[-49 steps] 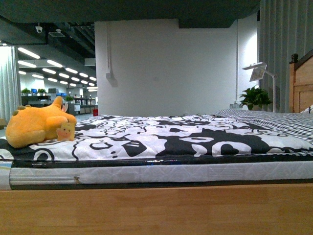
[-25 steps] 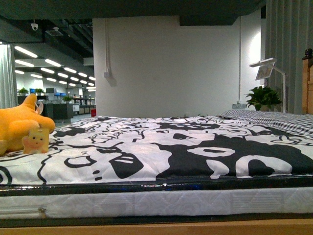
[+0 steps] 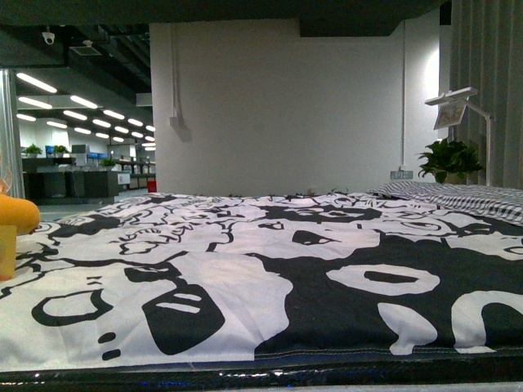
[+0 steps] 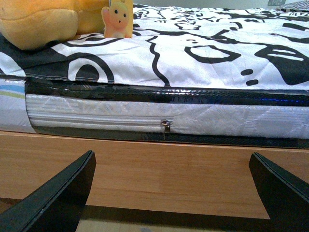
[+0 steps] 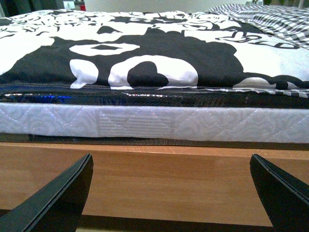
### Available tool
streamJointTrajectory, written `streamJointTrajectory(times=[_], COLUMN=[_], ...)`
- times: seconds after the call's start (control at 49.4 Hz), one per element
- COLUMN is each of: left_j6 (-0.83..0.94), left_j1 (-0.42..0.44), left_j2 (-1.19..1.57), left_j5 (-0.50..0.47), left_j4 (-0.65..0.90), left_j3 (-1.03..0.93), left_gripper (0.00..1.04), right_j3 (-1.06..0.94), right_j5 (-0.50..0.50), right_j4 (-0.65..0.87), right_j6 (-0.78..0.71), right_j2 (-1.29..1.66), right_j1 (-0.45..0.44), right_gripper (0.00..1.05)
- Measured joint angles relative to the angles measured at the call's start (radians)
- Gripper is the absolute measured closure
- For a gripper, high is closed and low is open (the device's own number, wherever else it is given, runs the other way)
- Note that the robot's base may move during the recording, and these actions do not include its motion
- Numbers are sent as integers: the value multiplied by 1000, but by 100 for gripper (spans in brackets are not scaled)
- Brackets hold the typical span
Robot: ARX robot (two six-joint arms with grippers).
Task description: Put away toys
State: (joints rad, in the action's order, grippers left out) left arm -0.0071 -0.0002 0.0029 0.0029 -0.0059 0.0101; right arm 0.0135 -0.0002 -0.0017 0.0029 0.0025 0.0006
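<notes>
The orange-yellow plush toy (image 4: 43,19) lies on the bed's black-and-white patterned cover (image 4: 203,53), with a small card tag (image 4: 117,18) standing beside it. In the front view only a sliver of the toy (image 3: 12,216) shows at the far left edge. My left gripper (image 4: 171,181) is open, low in front of the wooden bed frame (image 4: 159,169), below the toy and off to one side of it. My right gripper (image 5: 171,181) is open too, facing the frame (image 5: 164,179) further along the bed, with nothing between its fingers.
The mattress side (image 4: 145,118) with a zip pull (image 4: 166,126) sits above the frame. A checked blanket (image 3: 466,198) covers the far right of the bed. A potted plant (image 3: 451,159) and a lamp (image 3: 453,110) stand behind it, by a white wall (image 3: 286,106).
The front view has risen and closed in on the bed: the wooden frame has dropped out of sight, and the toy has slid to the left edge.
</notes>
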Motion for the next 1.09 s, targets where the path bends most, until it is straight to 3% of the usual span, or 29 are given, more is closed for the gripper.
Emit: streamJointTrajectory(times=[1.092], left_j6=[1], left_j1=[0], left_j2=[-3], left_j5=[-2], left_j4=[0], left_j3=[0], left_gripper=[6], right_j3=[0], right_j5=[0], right_j4=[0], right_j6=[0], right_j2=[0], right_j1=[0], right_gripper=[6])
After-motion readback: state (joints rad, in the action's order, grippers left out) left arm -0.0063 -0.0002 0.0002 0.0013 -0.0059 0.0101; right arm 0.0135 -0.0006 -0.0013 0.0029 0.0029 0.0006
